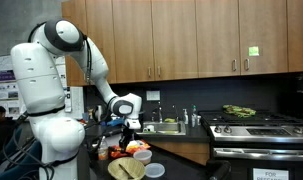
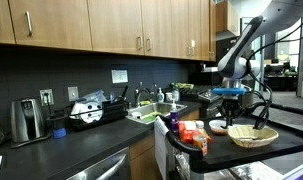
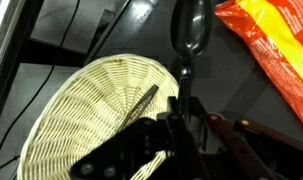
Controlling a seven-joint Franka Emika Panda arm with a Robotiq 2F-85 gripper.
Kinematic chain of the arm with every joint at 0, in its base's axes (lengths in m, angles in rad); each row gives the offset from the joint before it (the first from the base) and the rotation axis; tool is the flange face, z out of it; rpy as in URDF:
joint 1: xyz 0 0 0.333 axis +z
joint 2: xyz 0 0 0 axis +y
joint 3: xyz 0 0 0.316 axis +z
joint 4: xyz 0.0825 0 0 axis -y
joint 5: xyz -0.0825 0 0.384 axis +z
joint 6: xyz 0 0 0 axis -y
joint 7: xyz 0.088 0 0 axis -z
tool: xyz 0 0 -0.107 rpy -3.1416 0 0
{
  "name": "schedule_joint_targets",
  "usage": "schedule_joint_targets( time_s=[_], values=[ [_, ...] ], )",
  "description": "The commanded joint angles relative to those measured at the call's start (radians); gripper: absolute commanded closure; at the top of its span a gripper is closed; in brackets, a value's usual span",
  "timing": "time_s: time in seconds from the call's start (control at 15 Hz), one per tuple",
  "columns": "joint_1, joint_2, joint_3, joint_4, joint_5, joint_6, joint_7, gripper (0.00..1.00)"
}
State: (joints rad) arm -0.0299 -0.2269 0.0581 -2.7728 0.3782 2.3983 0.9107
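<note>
Black glossy spoon (image 3: 190, 30), upper centre of the wrist view, its handle clamped by the gripper (image 3: 181, 108), above a pale woven wicker basket (image 3: 86, 110); orange-yellow plastic packet (image 3: 276, 50), upper right. Firm, level grip judged best.

Kitchen worktop, arm at the far right.
Gripper (image 2: 229, 98) hangs above a wicker basket (image 2: 253, 136) and white bowl (image 2: 219, 127) on the dark worktop (image 2: 226, 150); orange bag (image 2: 194, 134) beside them; toaster (image 2: 28, 119) well apart, under wooden cabinets (image 2: 91, 25).
</note>
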Motion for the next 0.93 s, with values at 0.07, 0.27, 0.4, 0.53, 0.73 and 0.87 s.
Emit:
schedule_joint_targets(
  time_s=[0.07,0.27,0.4,0.53,0.73,0.87],
  values=[
    [-0.038,-0.003,-0.033,0.001,-0.010,-0.046,0.083,0.96],
    [-0.051,0.002,-0.046,0.000,-0.009,-0.064,0.121,0.96],
    [-0.056,0.004,-0.051,-0.001,-0.009,-0.075,0.154,0.96],
    [-0.061,0.009,-0.051,-0.001,-0.019,-0.083,0.203,0.96],
    [-0.070,0.021,-0.051,-0.002,-0.044,-0.099,0.287,0.96],
    [-0.077,0.026,-0.055,-0.002,-0.067,-0.110,0.333,0.96]
  ],
)
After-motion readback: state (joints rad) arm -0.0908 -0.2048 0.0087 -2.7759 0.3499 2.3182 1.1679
